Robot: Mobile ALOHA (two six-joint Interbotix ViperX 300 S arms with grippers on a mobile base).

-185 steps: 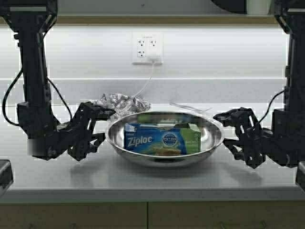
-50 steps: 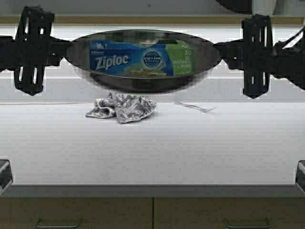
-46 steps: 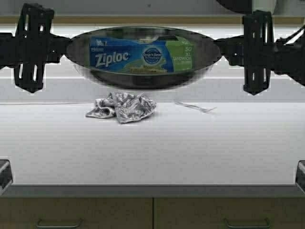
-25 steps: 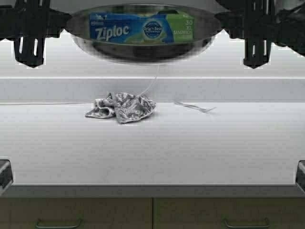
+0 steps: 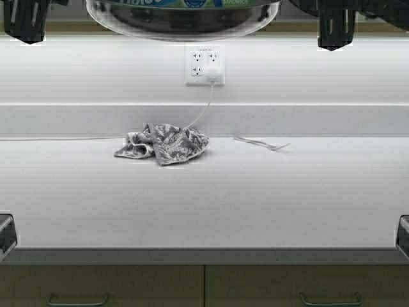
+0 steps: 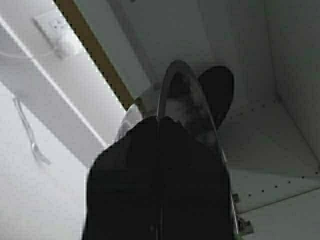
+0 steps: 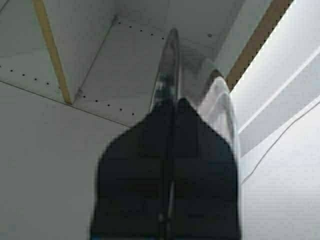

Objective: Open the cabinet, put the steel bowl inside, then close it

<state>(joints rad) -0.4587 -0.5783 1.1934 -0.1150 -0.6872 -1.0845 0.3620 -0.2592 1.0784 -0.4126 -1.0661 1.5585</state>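
The steel bowl [image 5: 182, 19] hangs at the very top of the high view, only its underside and rim showing. My left gripper [image 5: 25, 19] is shut on its left rim and my right gripper [image 5: 335, 25] is shut on its right rim. In the left wrist view, the left gripper [image 6: 160, 120] pinches the bowl's rim [image 6: 175, 85] edge-on, with the open cabinet's white inside [image 6: 280, 125] behind it. From the right wrist, the right gripper [image 7: 172, 102] clamps the rim [image 7: 170, 55] in front of the cabinet's pegged wall [image 7: 125, 55]. The cabinet doors are out of view.
A sliver of a blue and green Ziploc box [image 5: 185, 3] lies in the bowl. On the white counter [image 5: 204, 204] lie a crumpled patterned cloth [image 5: 163, 144] and a few thin loose strips. A wall outlet [image 5: 204, 64] has a cable plugged in. Base drawers [image 5: 102, 288] run along the counter's front.
Both arms have lifted the bowl from the counter. Over the last second it rose from in front of the outlet to the top edge of the high view.
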